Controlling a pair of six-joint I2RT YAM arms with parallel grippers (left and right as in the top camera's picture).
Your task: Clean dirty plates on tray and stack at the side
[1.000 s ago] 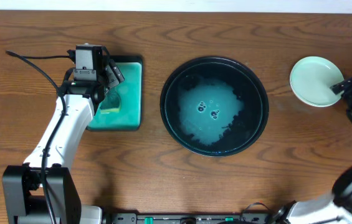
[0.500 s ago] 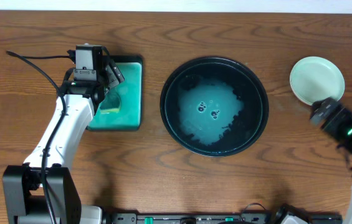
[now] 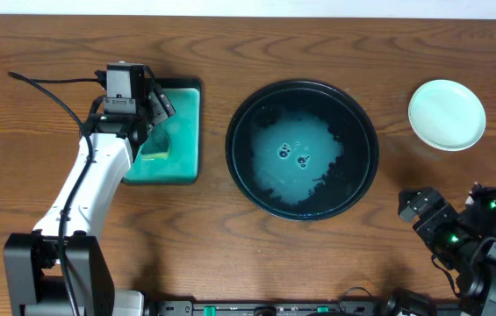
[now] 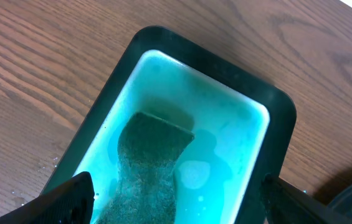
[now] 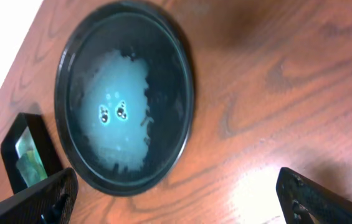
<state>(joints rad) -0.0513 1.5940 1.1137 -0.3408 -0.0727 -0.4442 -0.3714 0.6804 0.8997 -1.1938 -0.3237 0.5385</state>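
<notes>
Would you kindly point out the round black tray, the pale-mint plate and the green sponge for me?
round black tray [image 3: 230, 149], overhead view, left rim.
pale-mint plate [image 3: 446, 115], overhead view, centre.
green sponge [image 4: 147, 168], left wrist view, top face.

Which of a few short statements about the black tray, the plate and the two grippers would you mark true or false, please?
1. The round black tray, wet with teal liquid, holds no plates. True.
2. The pale-mint round plate lies on the tray. False: it lies beside it on the wooden table.
3. The left gripper hangs open above the teal rectangular dish with its green sponge. True.
4. The right gripper clamps the plate. False: it is open and apart from it.
</notes>
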